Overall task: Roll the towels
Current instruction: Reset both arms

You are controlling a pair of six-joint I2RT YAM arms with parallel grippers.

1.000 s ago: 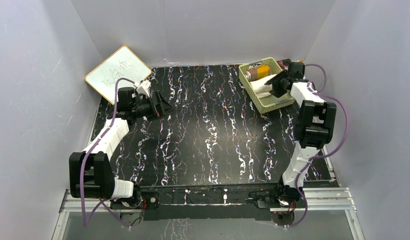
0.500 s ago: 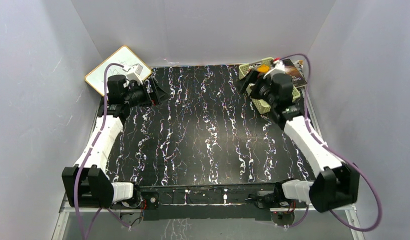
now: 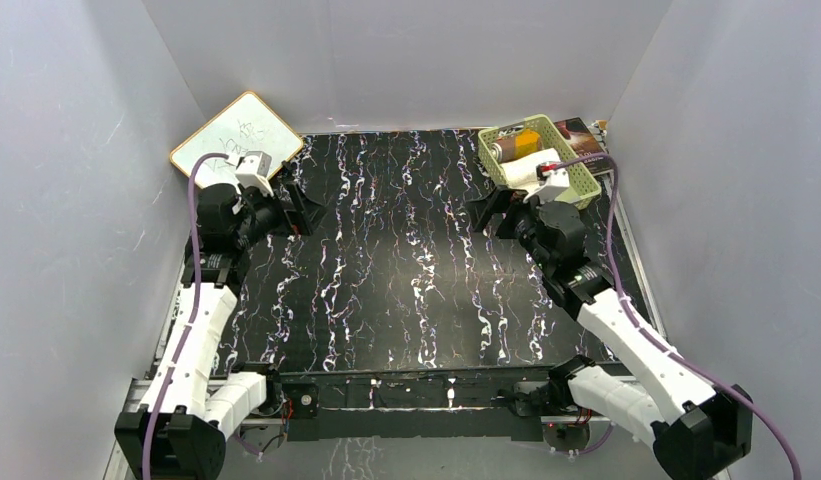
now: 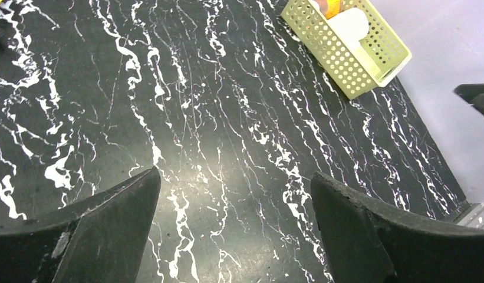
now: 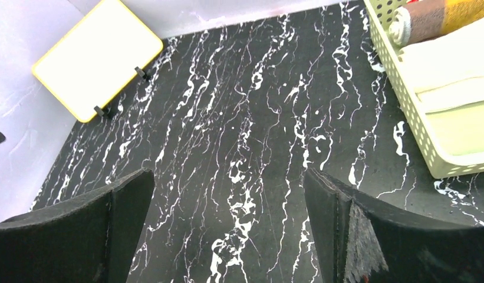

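Since both towels already lie inside the basket and nothing lies on the black marbled desk [image 3: 406, 270], I judge that the rolling itself is done, or very nearly, and that this is the moment after the putting away. On the near edge of the desk stand the left arm [image 3: 201, 310] and the right arm [image 3: 626, 330]. Each one reaches forward above the bare surface: the left jaws hang near the far left corner and the right jaws just in front of the basket. In both wrist views the jaws are wide apart with only the desk between them, so neither holds anything. A yellow-framed whiteboard [image 3: 231, 140] leans at the far left corner, well apart from the task. The pale green perforated basket [image 3: 578, 178] sits at the far right corner. Inside it, the cream-white towel [image 5: 451, 65] lies along the middle and seems rolled, because the left wrist view shows a round end. The orange and brown towel [image 5: 428, 15] lies beside it at the far side as a tight roll. If the work is finished, the next move calls only for drawing both arms to rest without touching the basket. If a roll has loosened, which I cannot tell, it must first be lifted out.
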